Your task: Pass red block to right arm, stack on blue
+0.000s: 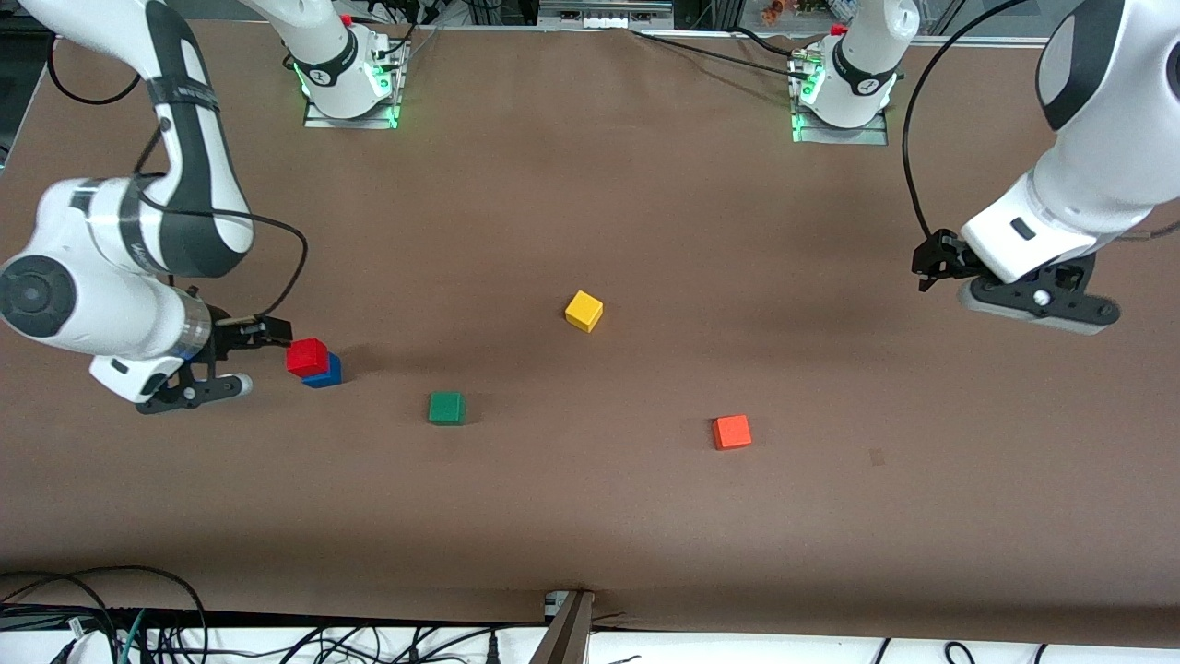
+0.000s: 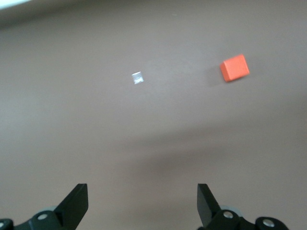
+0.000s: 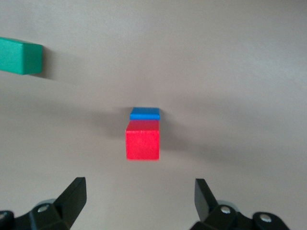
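Observation:
The red block [image 1: 307, 356] rests on the blue block [image 1: 324, 372], slightly offset, toward the right arm's end of the table. In the right wrist view the red block [image 3: 142, 143] covers most of the blue block [image 3: 145, 113]. My right gripper [image 1: 275, 332] is open and empty, raised well above the stack and not touching it; it also shows in the right wrist view [image 3: 139, 196]. My left gripper [image 1: 925, 272] is open and empty, raised over the table at the left arm's end, and it is moving; it also shows in the left wrist view [image 2: 142, 201].
A yellow cube [image 1: 584, 311] lies mid-table. A green cube [image 1: 446, 408] lies nearer the front camera, beside the stack, and shows in the right wrist view [image 3: 19, 56]. An orange-red cube [image 1: 732, 432] lies toward the left arm's end and shows in the left wrist view [image 2: 234, 67].

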